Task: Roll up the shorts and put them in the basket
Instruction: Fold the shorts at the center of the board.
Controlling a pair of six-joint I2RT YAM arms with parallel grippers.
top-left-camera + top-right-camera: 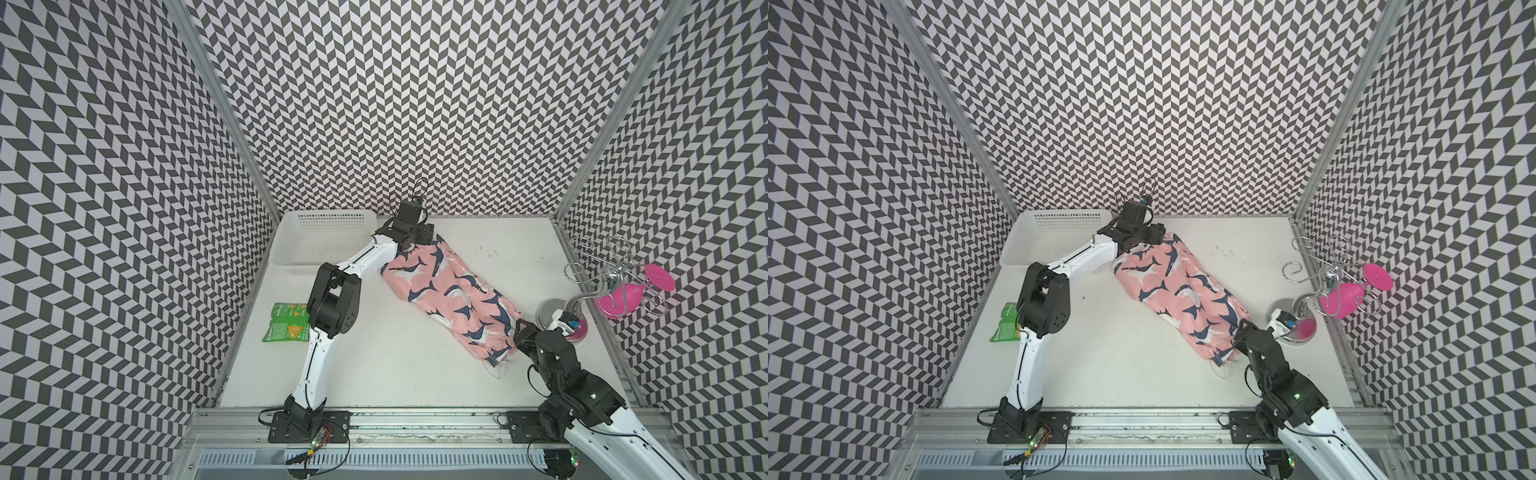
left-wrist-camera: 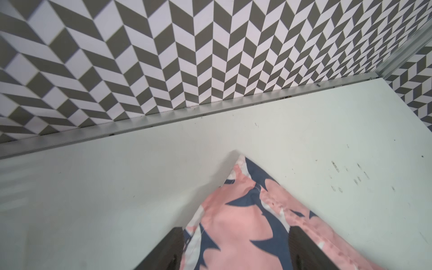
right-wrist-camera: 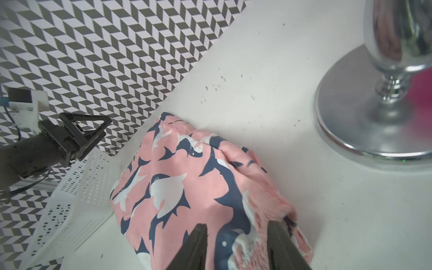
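The shorts [image 1: 449, 291] [image 1: 1179, 291], pink with navy-and-white sharks, lie folded into a long strip running diagonally from the far middle to the near right of the white table. My left gripper [image 1: 411, 243] [image 1: 1142, 241] is over the strip's far end. In the left wrist view its fingers stand wide apart with flat fabric [image 2: 245, 229] between them, so the left gripper [image 2: 238, 247] is open. My right gripper [image 1: 517, 328] [image 1: 1239, 328] is at the gathered waistband end. It [image 3: 238, 245] is open, its fingers astride the bunched cloth [image 3: 187, 187].
A white perforated basket [image 1: 328, 220] [image 1: 1059, 216] stands at the back left, just beside the left wrist. A green packet [image 1: 286, 322] lies by the left wall. A chrome stand [image 1: 557, 311] [image 3: 374, 121] holding pink pieces [image 1: 623, 299] stands close to the right gripper.
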